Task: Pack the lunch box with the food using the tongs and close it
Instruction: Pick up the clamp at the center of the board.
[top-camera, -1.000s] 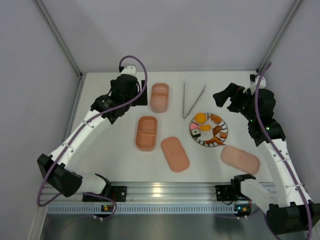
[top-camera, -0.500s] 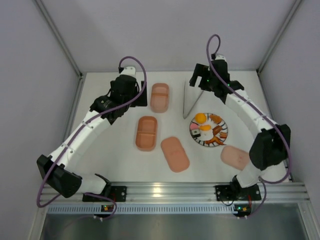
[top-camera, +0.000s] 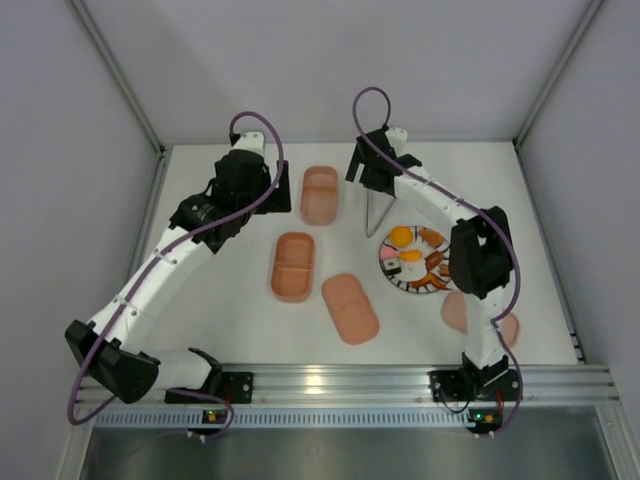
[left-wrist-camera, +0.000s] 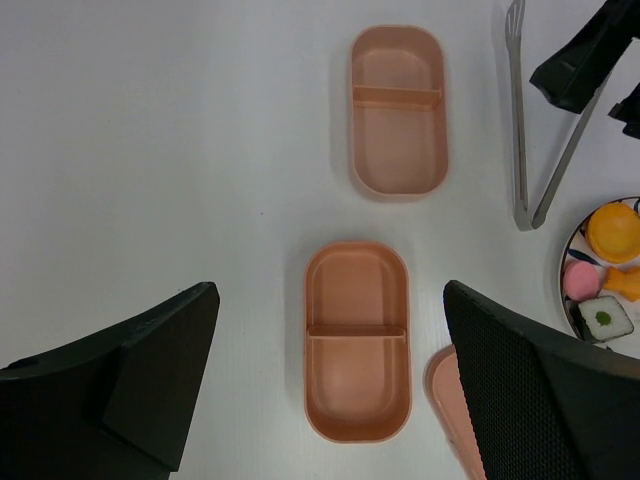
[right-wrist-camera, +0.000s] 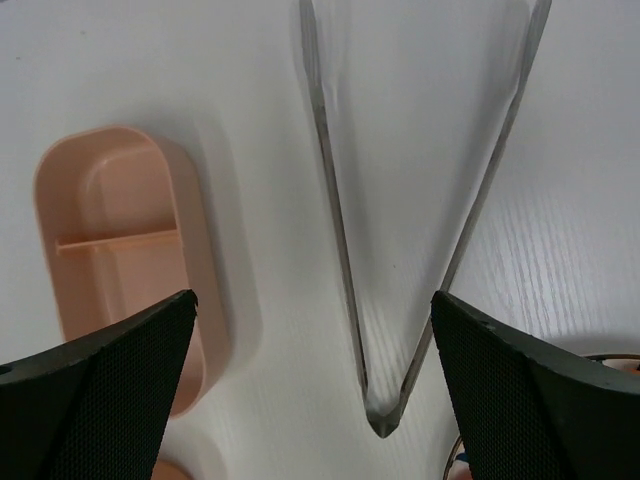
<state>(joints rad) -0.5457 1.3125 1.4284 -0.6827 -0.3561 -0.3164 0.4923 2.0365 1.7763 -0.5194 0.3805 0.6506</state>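
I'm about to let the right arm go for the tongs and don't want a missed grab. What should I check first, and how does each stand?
1. Right gripper open: ok.
2. Tongs lying flat, narrow end centred under it: ok.
3. Gripper low enough to close: cannot tell.
4. Tongs apart from the food plate: ok.
5. Near tray and far tray empty, lids off: ok.
6. Left gripper open, away from the tongs: ok.

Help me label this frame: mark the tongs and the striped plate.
tongs (right-wrist-camera: 379, 422): right wrist view, joined end of the V.
striped plate (top-camera: 418, 288): top external view, near rim.
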